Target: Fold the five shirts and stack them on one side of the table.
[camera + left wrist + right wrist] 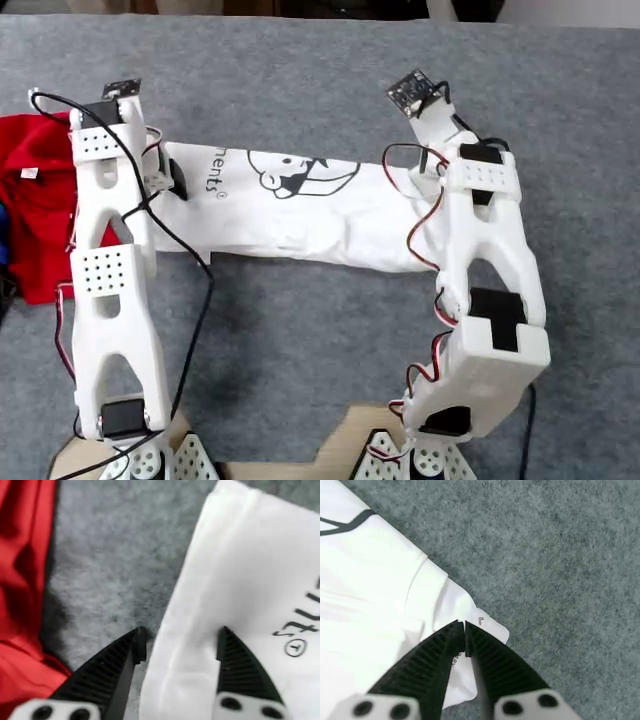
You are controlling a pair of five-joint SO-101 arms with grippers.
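A white shirt (290, 210) with a black drawing lies folded into a long strip across the middle of the grey table. My left gripper (182, 637) is open at the strip's left end, one finger on the shirt (250, 570) and the other on the table beside its edge. At the strip's right end my right gripper (465, 627) is shut, tips over the shirt's (380, 580) corner near a small label. A red shirt (35, 200) lies crumpled at the table's left edge, also seen beside the left gripper as red cloth (25, 555).
A sliver of blue cloth (3, 240) shows at the far left edge, beside the red shirt. Both arm bases stand on a wooden board (90, 460) at the front. Grey table (300, 340) lies bare in front of and behind the white strip.
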